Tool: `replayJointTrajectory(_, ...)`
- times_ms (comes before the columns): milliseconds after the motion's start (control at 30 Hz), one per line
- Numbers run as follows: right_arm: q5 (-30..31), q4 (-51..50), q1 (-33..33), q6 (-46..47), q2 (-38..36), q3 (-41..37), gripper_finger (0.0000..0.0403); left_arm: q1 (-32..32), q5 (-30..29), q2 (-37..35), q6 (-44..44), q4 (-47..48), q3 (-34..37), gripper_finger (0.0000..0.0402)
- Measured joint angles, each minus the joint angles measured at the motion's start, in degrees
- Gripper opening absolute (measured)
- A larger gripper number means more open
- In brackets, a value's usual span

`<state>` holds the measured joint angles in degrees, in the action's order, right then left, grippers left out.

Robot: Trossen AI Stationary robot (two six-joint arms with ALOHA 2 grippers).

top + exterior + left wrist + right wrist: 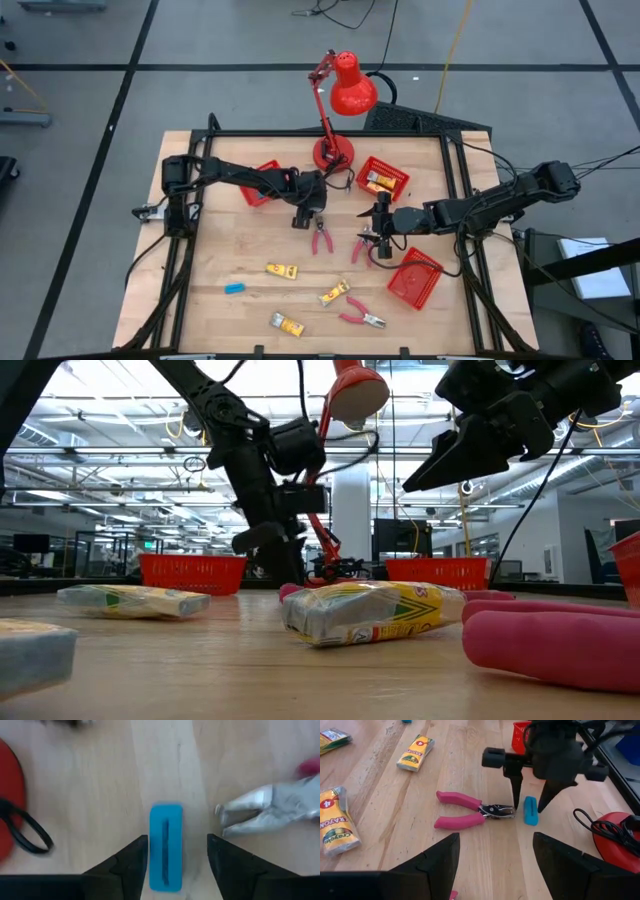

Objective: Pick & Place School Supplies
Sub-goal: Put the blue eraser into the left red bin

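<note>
- A light-blue block [166, 847] lies flat on the table [240, 250], just in front of the red lamp's base [333, 153].
- The left gripper [530, 802] stands over the block with its fingers spread, one on each side and neither touching it; the block is released.
- Pink-handled pliers [465, 810] lie just beside the block, their metal jaws pointing at it.
- The right gripper [380, 222] hovers near the lamp base to one side of the pliers and the block, fingers apart and empty.
- Two more pairs of pliers [362, 318], three yellow crayon packets [283, 270] and another blue block [235, 288] lie farther from the lamp.
- Three red baskets [414, 276] sit around the lamp base.
</note>
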<state>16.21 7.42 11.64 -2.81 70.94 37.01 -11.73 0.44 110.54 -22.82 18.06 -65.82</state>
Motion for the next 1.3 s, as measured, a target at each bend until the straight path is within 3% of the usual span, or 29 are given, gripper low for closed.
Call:
replayJointTrajectory(233,0.0,-0.4,0.0,0.9,0.0,0.0,0.0242,-0.5,-0.5,1.7,1.1,-0.5,-0.2,0.0163)
replayJointTrajectory(467,0.0,-0.1,0.0,0.8,0.0,0.0,0.0242,-0.3,-1.2,1.9,0.2,0.0,-0.1,0.0038)
replayJointTrajectory(967,0.1,-0.2,0.0,0.7,0.0,0.0,0.0242,3.1,-12.3,-1.2,0.5,1.9,0.3,0.0035)
replayJointTrajectory(1067,0.1,-0.3,0.0,0.7,0.0,0.0,0.0242,3.1,-13.4,-2.5,1.1,2.3,0.3,0.0001)
replayJointTrajectory(1300,0.1,-0.4,0.0,0.5,0.0,0.0,0.0242,3.2,-13.6,-6.5,1.8,3.2,0.2,0.0003)
